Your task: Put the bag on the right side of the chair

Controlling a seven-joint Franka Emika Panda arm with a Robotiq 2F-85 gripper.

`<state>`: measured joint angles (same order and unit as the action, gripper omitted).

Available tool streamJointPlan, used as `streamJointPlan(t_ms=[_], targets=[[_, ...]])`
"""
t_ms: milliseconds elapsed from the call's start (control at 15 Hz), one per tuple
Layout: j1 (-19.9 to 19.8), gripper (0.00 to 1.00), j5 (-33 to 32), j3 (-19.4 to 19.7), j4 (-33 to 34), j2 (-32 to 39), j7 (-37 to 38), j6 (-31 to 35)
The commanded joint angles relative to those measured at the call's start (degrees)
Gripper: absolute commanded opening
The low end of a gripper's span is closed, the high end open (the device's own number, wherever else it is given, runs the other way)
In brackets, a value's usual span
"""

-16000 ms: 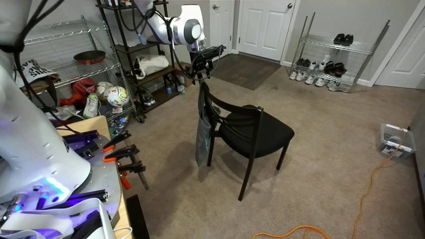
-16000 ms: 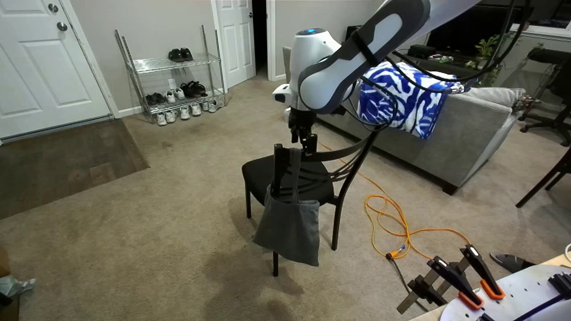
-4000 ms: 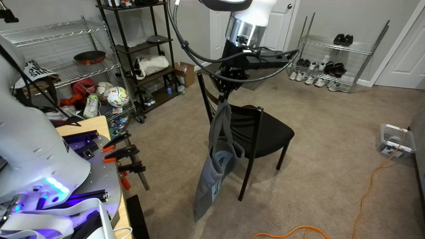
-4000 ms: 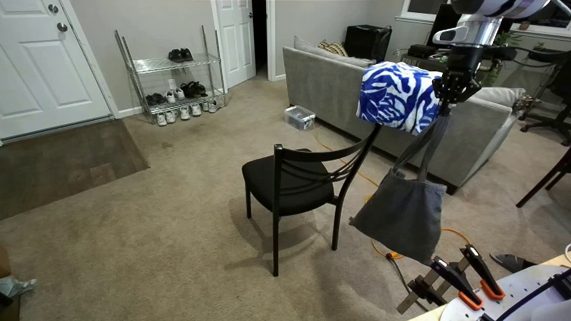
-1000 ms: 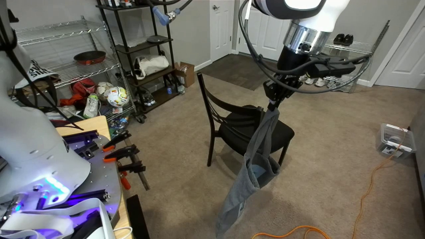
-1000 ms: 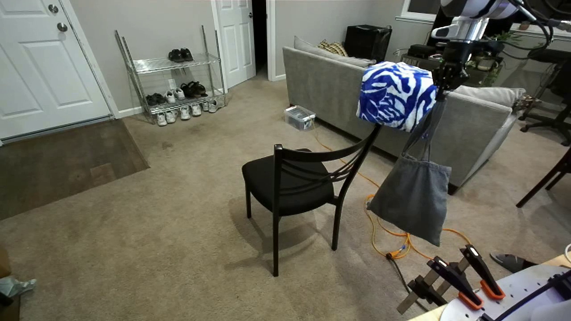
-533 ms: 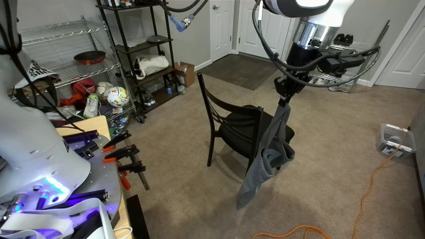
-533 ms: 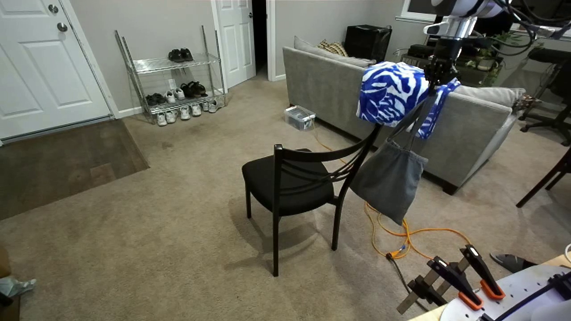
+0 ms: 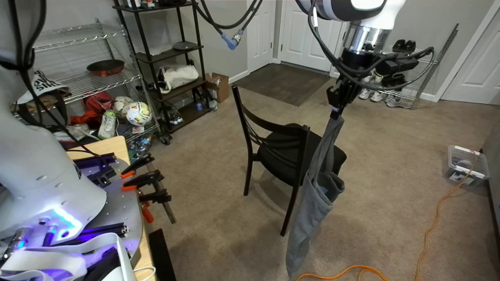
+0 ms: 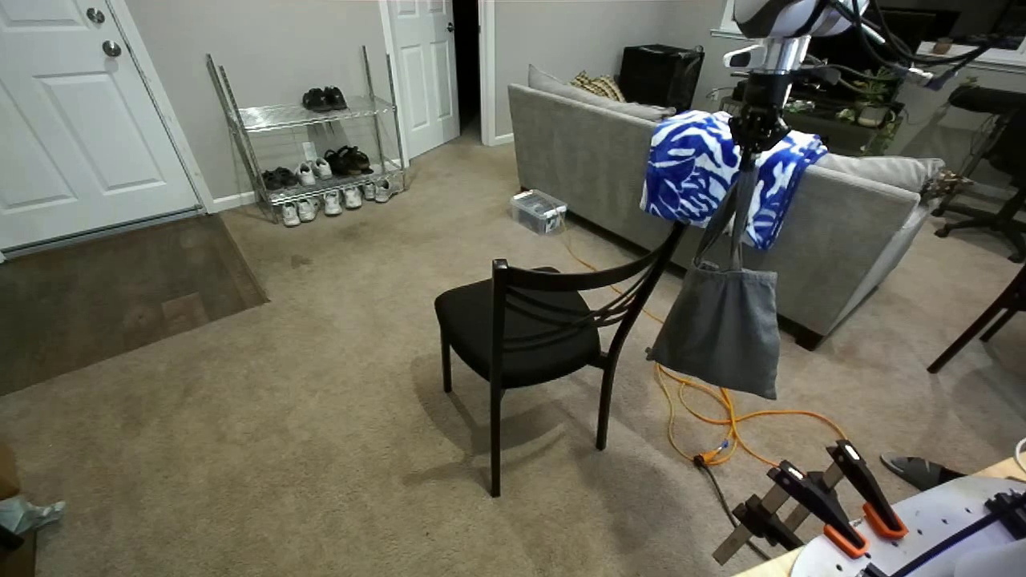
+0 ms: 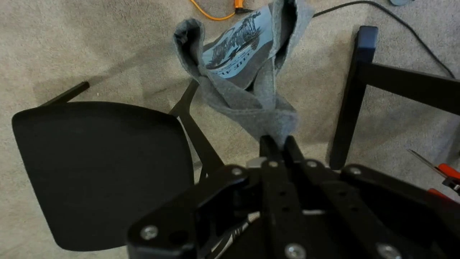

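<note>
Done: pincer [image 11: 277, 142] was clenched on the straps [image 10: 743, 216] of the bag [image 10: 719, 328] | bag hung near the chair [image 10: 545, 365] (not yet on it) | right-side placement and release apparently remained

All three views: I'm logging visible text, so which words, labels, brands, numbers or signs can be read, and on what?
No complete word is readable.
"S": white cloth item with black letters; rest unclear.
Grey-blue cloth tote: lettering on its light-blue printed panel, too blurred.
Clear plastic box: white label, too small.
</note>
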<state>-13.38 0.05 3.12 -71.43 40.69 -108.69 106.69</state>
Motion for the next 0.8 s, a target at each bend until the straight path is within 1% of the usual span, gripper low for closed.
streamJointPlan(t_ms=[0, 267, 467, 733], targets=[[0.74, 0.02, -2.18, -0.75, 6.06, 3.06, 1.09, -2.59], [1.65, 0.02, -2.32, -1.2, 10.63, 5.77, 1.7, -4.97], [2.83, 0.02, -2.5, -1.6, 14.08, 7.66, 1.94, -9.73], [4.51, 0.02, -3.14, -2.1, 18.67, 9.79, 1.02, -13.76]])
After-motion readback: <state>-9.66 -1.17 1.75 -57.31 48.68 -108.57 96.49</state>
